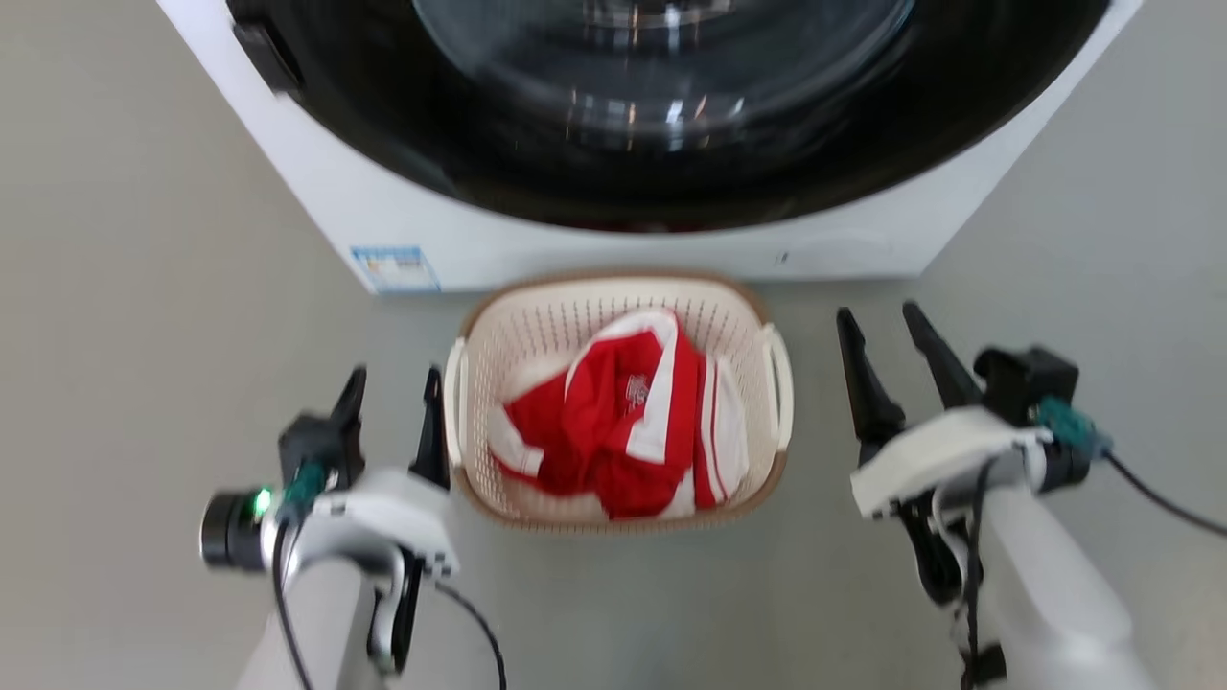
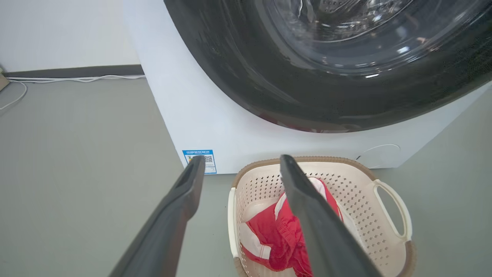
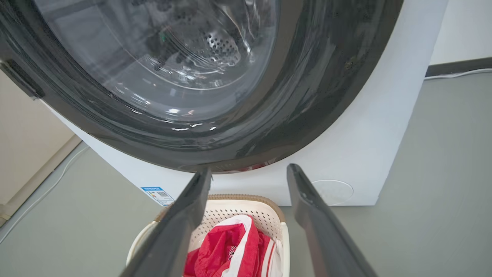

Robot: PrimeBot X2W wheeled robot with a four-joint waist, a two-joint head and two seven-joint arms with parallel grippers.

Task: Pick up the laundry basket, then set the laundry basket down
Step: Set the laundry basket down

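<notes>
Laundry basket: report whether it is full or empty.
Partly filled: a crumpled red-and-white garment lies inside the laundry basket, below its rim.

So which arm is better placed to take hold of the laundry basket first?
Left. The open left gripper sits right beside the laundry basket; the right gripper, also open, stands apart from it with floor between.

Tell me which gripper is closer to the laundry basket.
Left. The left gripper sits right beside the laundry basket, inner finger almost touching its left handle; the right gripper stands off the right side, floor between.
</notes>
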